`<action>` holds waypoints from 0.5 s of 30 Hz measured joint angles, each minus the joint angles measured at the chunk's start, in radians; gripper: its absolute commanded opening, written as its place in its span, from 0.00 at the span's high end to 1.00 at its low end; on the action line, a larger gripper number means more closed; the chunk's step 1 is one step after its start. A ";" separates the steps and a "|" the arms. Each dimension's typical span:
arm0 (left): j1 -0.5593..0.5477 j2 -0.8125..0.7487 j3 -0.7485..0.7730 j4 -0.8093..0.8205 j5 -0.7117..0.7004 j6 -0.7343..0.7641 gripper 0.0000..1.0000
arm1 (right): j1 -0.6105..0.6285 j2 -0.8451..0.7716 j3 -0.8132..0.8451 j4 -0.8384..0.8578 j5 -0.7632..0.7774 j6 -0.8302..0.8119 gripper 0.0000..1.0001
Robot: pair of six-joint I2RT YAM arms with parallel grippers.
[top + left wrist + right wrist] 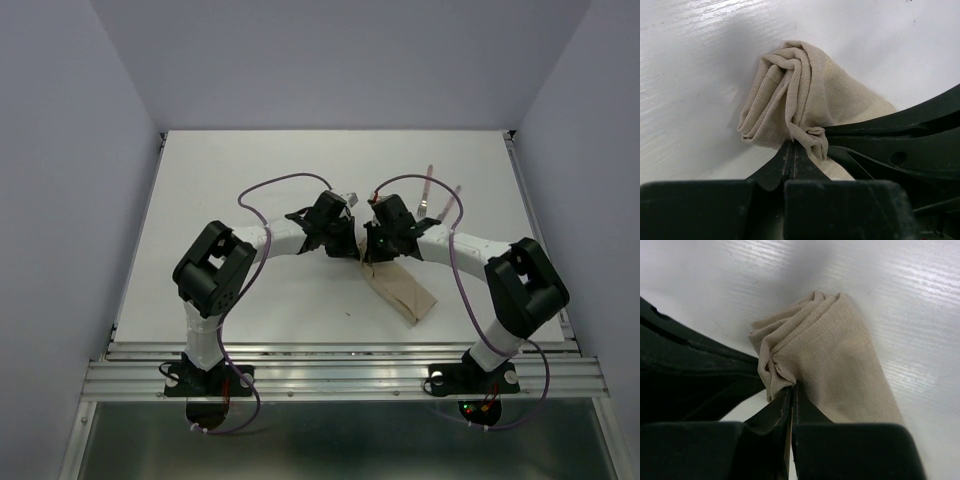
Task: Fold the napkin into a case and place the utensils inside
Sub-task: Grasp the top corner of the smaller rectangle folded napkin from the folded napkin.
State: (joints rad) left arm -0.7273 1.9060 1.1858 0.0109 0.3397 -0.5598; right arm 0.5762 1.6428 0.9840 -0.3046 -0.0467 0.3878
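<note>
Both grippers, left (pixel 792 146) and right (pixel 791 390), are clamped shut side by side on the napkin's (pixel 405 292) bunched far end, probably to drag one fold together. The utensils (pixel 428 186) lie beyond that end, apparently untouched.

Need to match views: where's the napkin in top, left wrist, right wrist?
Top external: napkin right of centre, a strip slanting toward the near right edge.
Left wrist: centre, bunched, pinched by the left pincer.
Right wrist: centre, pinched by the right pincer.
Shared landmark: the bunched end both pincers grip, on the white table.
</note>
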 measured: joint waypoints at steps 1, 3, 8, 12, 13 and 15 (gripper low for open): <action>0.000 0.000 0.000 0.000 0.000 0.000 1.00 | 0.000 0.004 0.000 0.008 -0.007 0.007 0.99; 0.001 -0.002 0.000 0.000 0.000 0.000 1.00 | 0.000 0.027 0.001 0.040 -0.016 0.023 0.99; 0.002 -0.010 -0.005 0.000 -0.001 0.002 1.00 | -0.006 0.100 0.010 0.103 -0.017 0.059 0.99; 0.008 -0.031 -0.027 0.002 -0.003 0.006 1.00 | -0.011 0.113 0.016 0.127 -0.018 0.073 0.99; 0.010 -0.036 -0.032 0.003 -0.003 0.007 1.00 | -0.013 0.113 0.016 0.129 -0.019 0.076 0.99; 0.012 -0.042 -0.041 0.007 -0.002 0.012 1.00 | -0.016 0.113 0.016 0.130 -0.022 0.077 0.99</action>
State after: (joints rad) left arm -0.7151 1.8641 1.1446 0.0177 0.3378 -0.5476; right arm 0.5602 1.7561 1.0000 -0.1745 -0.0689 0.4652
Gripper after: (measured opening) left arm 0.019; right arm 0.023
